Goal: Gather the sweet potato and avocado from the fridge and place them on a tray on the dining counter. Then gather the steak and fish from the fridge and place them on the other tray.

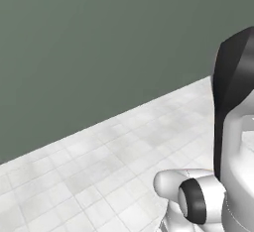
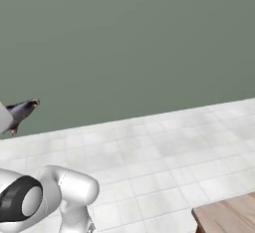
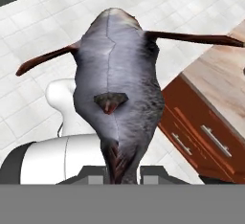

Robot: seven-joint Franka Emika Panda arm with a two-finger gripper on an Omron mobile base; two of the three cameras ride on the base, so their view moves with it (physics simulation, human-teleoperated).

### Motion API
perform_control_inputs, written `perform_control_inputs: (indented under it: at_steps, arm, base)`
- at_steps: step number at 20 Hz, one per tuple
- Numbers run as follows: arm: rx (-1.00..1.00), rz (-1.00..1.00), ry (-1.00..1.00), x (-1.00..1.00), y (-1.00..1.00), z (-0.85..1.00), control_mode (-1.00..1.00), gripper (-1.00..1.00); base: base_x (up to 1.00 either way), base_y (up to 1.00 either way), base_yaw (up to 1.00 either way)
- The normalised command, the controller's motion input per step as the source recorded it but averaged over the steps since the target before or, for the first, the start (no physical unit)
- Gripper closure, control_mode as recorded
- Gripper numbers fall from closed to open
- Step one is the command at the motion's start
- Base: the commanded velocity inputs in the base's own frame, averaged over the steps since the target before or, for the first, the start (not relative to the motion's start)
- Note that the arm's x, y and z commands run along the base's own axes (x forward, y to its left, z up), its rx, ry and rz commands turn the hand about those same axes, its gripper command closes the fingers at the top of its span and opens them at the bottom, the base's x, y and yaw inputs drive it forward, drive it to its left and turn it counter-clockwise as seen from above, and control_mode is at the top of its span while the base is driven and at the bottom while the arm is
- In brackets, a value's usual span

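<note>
Fish (image 3: 117, 84) in pincer (image 3: 122, 170), seemingly above floor

Grey-green wall (image 2: 127, 38), pale tiled floor (image 2: 164, 157), red-brown drawer cabinet (image 3: 191, 132)

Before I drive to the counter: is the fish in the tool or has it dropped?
In the tool. The fish hangs over the floor, its tail end pinched between the shut tool.

No readable text, labels, brands, numbers or signs in any view.
</note>
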Motion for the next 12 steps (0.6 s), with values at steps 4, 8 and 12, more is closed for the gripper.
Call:
perform_control_inputs:
  at_steps: [4, 8, 12]
  arm:
    - [0.0, 0.0, 0.0, 0.0, 0.0, 0.0, 1.0, 1.0]
    - [0.0, 0.0, 0.0, 0.0, 0.0, 0.0, 1.0, 1.0]
    - [0.0, 0.0, 0.0, 0.0, 0.0, 0.0, 1.0, 1.0]
  base:
    - [1.0, 0.35, -0.37]
    - [1.0, 0.38, -0.4]
    - [0.98, 0.35, -0.43]
